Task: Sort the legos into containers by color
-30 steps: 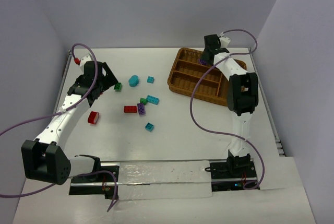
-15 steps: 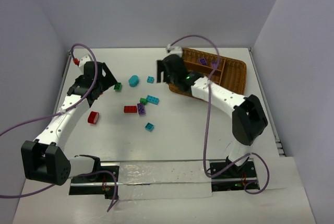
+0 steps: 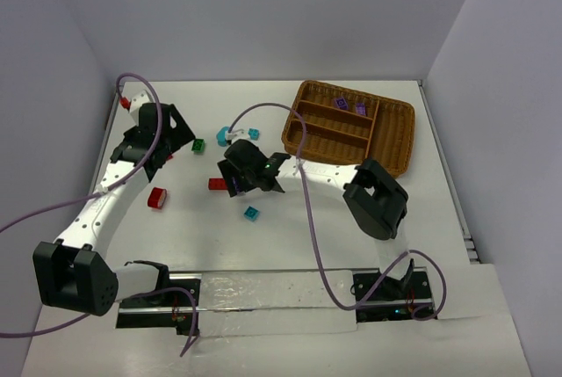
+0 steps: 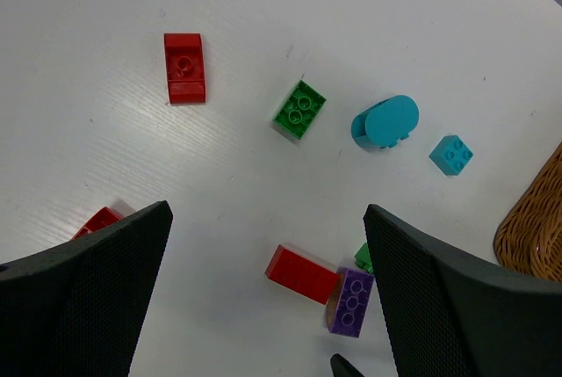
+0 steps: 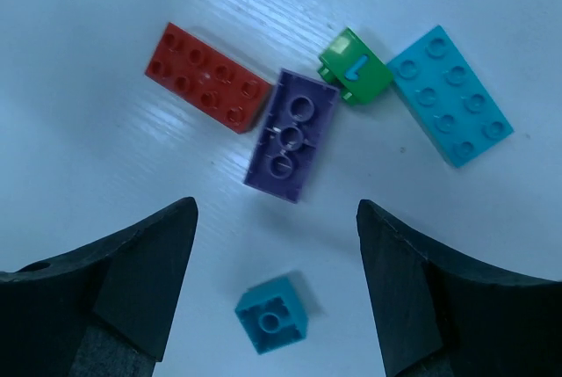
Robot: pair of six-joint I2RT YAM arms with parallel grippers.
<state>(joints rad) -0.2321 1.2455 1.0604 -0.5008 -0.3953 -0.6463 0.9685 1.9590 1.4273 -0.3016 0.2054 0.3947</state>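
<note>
The legos lie scattered on the white table. My right gripper [image 3: 244,182] hangs open over the middle cluster with nothing between its fingers. Its view shows a purple brick [image 5: 291,134], a red brick [image 5: 208,89], a green brick [image 5: 354,67], a long teal brick [image 5: 448,94] and a small teal brick [image 5: 272,322]. My left gripper [image 3: 174,144] stands open and empty at the left, above a red brick [image 4: 184,78], a green brick [image 4: 299,109] and a rounded teal piece [image 4: 385,121]. The containers are slots of the wicker tray [image 3: 392,150], with two purple bricks [image 3: 341,101] in the far slots.
Another red brick [image 3: 158,198] lies at the left near my left arm. A small teal brick [image 3: 253,134] sits left of the tray. The right arm stretches across the table in front of the tray. Walls close in the table on three sides.
My right arm has swung from above the tray leftward and down over the middle cluster of bricks. The left arm has barely moved.
</note>
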